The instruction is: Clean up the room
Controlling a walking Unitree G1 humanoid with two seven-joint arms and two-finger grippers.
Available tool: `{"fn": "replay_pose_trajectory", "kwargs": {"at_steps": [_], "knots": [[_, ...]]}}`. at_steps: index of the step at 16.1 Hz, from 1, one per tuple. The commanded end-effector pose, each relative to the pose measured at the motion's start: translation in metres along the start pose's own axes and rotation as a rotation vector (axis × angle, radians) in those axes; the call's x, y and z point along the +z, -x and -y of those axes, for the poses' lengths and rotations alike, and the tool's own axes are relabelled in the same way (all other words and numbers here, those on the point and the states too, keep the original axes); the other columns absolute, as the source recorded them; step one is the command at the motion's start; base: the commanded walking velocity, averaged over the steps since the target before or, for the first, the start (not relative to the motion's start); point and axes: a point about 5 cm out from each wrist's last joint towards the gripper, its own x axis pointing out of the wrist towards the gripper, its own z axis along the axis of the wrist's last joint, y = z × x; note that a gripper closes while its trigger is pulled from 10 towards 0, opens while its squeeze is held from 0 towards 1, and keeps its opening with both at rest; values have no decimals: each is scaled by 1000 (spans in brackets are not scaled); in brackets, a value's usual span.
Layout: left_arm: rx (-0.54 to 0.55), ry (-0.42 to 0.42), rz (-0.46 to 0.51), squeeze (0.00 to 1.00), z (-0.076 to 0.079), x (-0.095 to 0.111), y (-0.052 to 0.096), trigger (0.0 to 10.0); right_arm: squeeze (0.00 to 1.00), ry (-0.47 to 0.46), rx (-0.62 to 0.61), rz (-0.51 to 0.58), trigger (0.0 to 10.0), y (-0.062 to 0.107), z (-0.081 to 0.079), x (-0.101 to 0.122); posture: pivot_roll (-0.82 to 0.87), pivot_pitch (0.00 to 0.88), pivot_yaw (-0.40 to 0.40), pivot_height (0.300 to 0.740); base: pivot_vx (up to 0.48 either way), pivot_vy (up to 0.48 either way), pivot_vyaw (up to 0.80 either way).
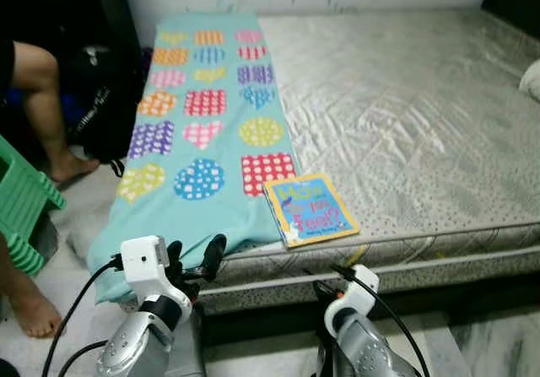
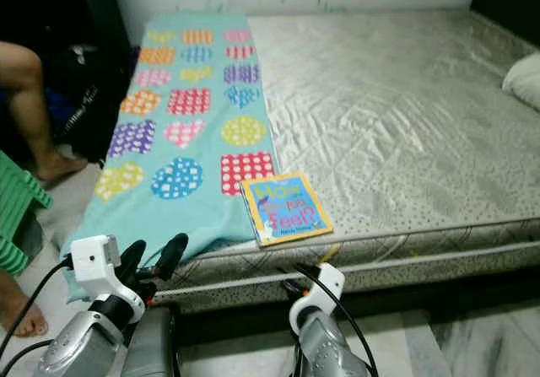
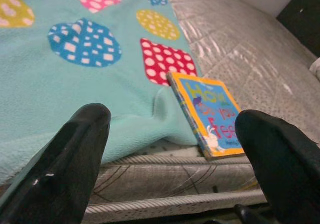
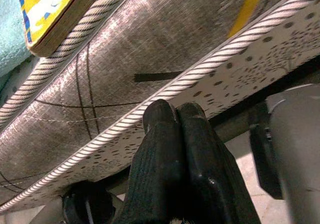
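A children's book [image 1: 310,209] is found lying flat at the near edge of the mattress [image 1: 422,124], its left edge touching the hem of a turquoise heart-patterned blanket [image 1: 198,132]. Its long axis is judged to run roughly from 11 to 5 o'clock in the head views, one corner reaching almost to the mattress piping.

From the left gripper [image 1: 194,263], the book is placed at about 2 o'clock, near but apart. From the right gripper [image 1: 327,297], it is placed at about 12 o'clock, directly above and beyond the fingertips. The right arm is judged the nearer of the two, though it is held lower, level with the mattress side.

The left gripper's fingers [image 3: 75,154] are seen spread wide, with nothing between them; the book is framed just inside the further finger. The right gripper's fingers [image 4: 170,154] are seen pressed together, empty, pointing at the mattress side panel just below the book's corner.

A person's bare legs [image 1: 38,99] and a green stool [image 1: 21,200] are noted at 9 o'clock.
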Motion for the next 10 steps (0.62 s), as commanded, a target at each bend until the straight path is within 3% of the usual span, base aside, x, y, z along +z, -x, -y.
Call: {"fn": "replay_pose_trajectory", "kwargs": {"at_steps": [1,10], "knots": [[-1,-7,9,0,0,3,2,10000,0,-168,402,43,0,1,-167,-5,49,221,30,541,0,0,0],[-1,-7,9,0,0,3,2,10000,0,-168,402,43,0,1,-167,-5,49,221,30,541,0,0,0]]}}
